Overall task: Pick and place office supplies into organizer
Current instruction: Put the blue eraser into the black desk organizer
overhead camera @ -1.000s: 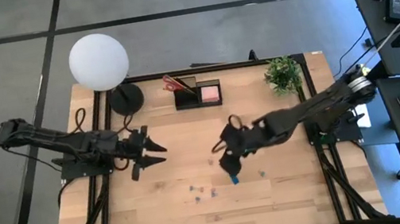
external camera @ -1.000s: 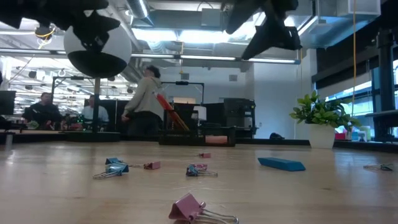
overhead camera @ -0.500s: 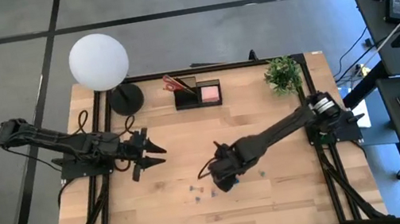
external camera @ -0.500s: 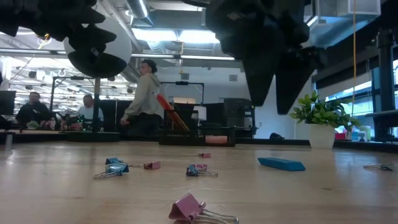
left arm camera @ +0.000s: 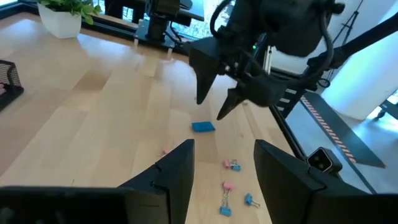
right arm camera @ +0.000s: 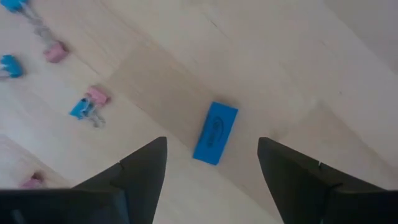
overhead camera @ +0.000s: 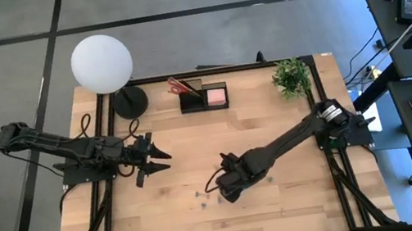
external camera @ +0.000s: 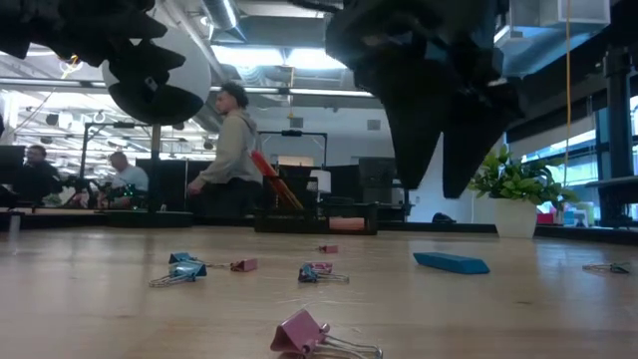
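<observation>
Blue block (right arm camera: 215, 132) lies flat on the wooden table (overhead camera: 286, 202), right gripper (right arm camera: 211, 163) poised above it, jaws wide, empty. Left gripper (overhead camera: 154, 155) waits apart, parted, holding nothing.

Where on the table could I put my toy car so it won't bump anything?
Bare wood lies between the organizer and the plant, and along the near edge. It is crowded mid-table: binder clips, blue block, open right gripper above.

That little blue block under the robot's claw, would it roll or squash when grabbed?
The blue block looks like a flat rectangular slab lying on the table, so it probably won't roll. Its crisp edges suggest it's fairly stiff. The open right gripper hovers over it; being small, it's likely light and may slide if nudged.
</observation>
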